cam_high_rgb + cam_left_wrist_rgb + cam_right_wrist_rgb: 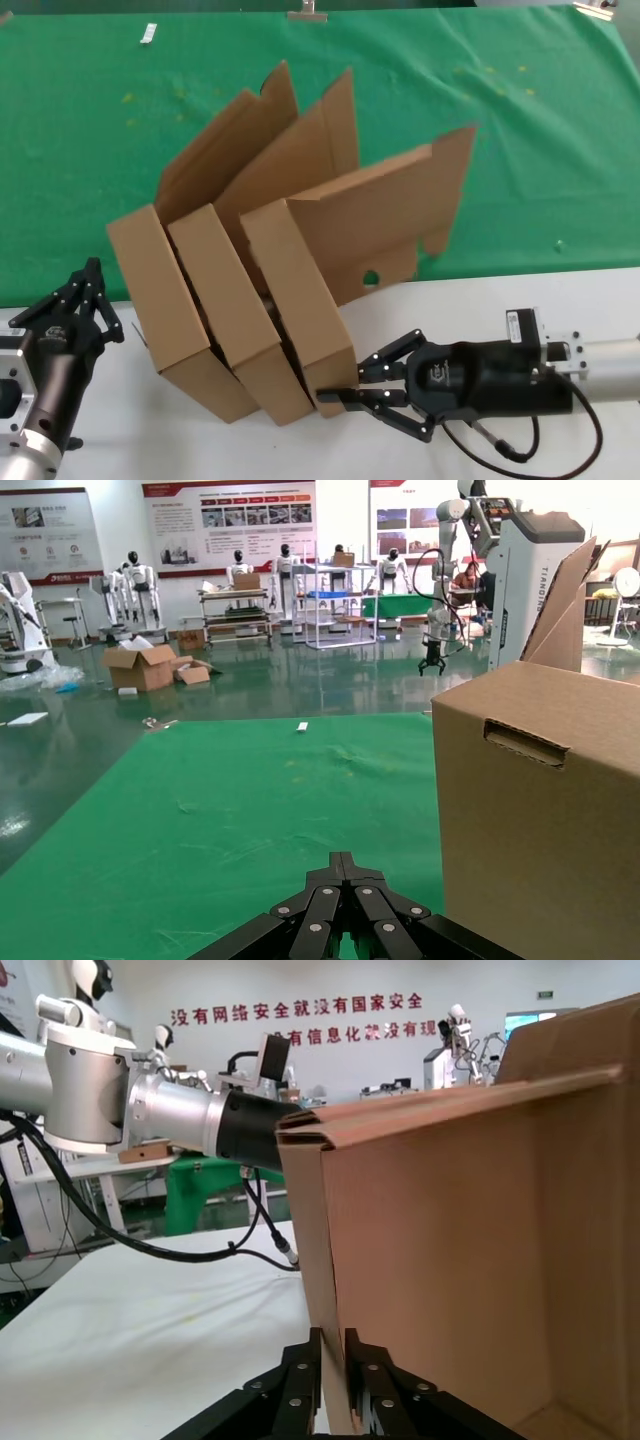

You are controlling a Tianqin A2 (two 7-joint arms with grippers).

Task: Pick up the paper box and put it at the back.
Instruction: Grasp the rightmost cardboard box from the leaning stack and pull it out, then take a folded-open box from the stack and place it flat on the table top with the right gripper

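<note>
The paper box [300,290] is the rightmost of three brown cardboard boxes standing tilted at the edge of the green cloth [540,130]. Its tall lid is open and has a small round hole [371,277]. My right gripper [335,397] is shut on the box's front wall at its lower corner. The right wrist view shows the jaws [335,1345] pinching the thin cardboard wall [450,1260]. My left gripper [90,272] is shut and empty, just left of the boxes; in its own view [343,863] it points over the cloth.
Two more brown boxes [160,300] [225,300] lean side by side against the paper box on its left; the leftmost one fills the side of the left wrist view [540,810]. The white tabletop [480,300] lies in front. A small white tag [148,34] lies far back.
</note>
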